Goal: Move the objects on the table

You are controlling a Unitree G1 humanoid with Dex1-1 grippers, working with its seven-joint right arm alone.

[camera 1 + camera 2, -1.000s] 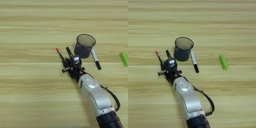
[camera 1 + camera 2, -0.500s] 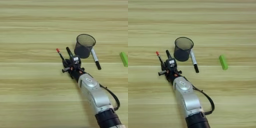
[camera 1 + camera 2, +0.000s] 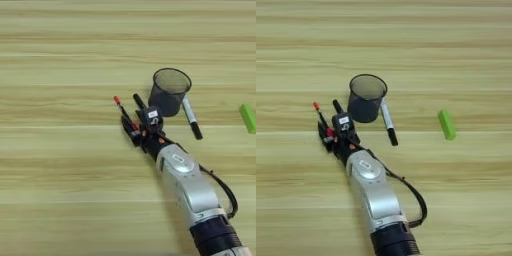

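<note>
The right gripper [image 3: 134, 131] sits over one red pen [image 3: 121, 111] and one black marker [image 3: 138, 101], hiding their lower ends; its grip cannot be told. One white marker [image 3: 388, 121] leans beside the mesh cup [image 3: 365, 98]. One green block [image 3: 446, 124] lies well apart on the table [image 3: 60, 165].
</note>
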